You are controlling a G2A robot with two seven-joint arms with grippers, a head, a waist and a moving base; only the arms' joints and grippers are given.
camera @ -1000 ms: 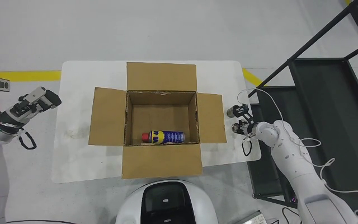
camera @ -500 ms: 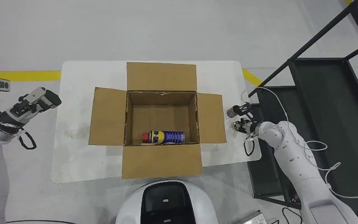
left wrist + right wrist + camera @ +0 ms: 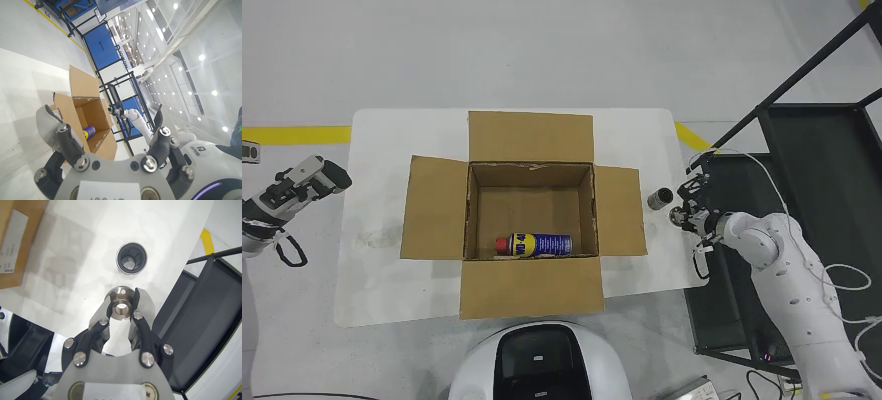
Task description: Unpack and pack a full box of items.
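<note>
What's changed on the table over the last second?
The right gripper, shut on the flanged silver metal ring, moved mainly upward from the white table. The black cylinder, blue spray can in the box and left gripper stayed put.

Open cardboard box (image 3: 437, 220), spray can (image 3: 534, 243) inside

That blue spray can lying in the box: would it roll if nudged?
Likely yes: the spray can lies on its side on the floor of the cardboard box, so it should roll. It looks rigid, and its smooth round body may slip when gripped.
</note>
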